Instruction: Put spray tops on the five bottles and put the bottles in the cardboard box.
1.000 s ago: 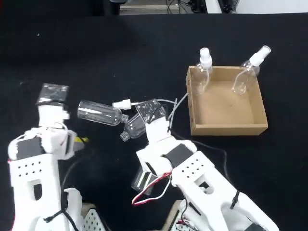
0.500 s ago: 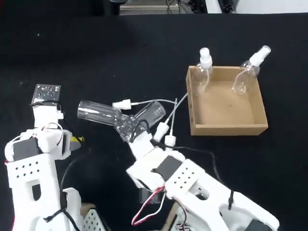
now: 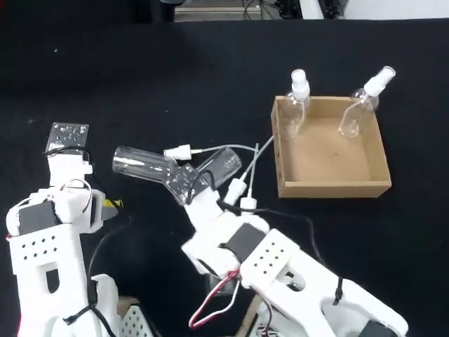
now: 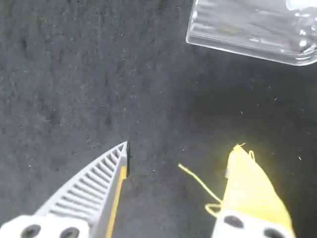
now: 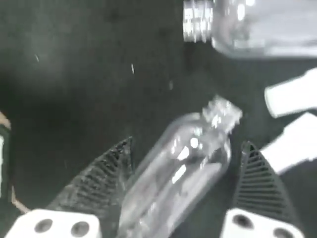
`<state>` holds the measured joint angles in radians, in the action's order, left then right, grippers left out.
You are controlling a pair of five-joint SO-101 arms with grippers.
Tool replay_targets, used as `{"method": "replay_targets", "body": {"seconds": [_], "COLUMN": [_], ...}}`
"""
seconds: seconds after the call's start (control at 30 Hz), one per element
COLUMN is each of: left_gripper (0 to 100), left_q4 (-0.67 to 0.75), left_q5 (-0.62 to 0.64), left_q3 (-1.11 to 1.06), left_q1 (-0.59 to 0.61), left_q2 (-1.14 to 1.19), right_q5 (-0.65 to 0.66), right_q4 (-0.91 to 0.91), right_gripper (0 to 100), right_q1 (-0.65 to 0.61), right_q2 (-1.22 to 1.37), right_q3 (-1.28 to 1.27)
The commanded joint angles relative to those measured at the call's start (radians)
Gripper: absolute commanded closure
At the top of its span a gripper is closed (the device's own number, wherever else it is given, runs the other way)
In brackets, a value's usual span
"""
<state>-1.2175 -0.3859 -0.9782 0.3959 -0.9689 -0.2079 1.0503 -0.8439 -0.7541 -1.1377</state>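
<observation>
You had the right gripper (image 5: pixel 187 144) open astride a bottle (image 5: pixel 168 173), likely light and slippery, best pinched mid-body; left gripper (image 4: pixel 181 148) open too.

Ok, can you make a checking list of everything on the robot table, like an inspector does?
Surface: black cloth covers the table.
Job's things: cardboard box holds two capped bottles at its far wall; topless bottles and loose spray tops lie on the cloth beside it.
Clutter: nothing seen.
Grippers: left gripper open above the cloth; right gripper open around one topless bottle.
Cables: red and white wires by the right arm's base; yellow thread on the left gripper.
Surroundings: cords on the floor behind the table.
</observation>
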Motion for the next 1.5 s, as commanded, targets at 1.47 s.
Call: {"method": "replay_targets", "body": {"seconds": [1.47], "left_gripper": [70], "left_q4": [-0.003], "left_q5": [0.0], "left_q3": [0.07], "left_q1": [0.013], "left_q2": [-0.014], "right_q5": [0.569], "right_q4": [0.144], "right_gripper": [78.3], "right_q1": [0.126], "right_q2": [-0.025], "right_q3": [0.038]}}
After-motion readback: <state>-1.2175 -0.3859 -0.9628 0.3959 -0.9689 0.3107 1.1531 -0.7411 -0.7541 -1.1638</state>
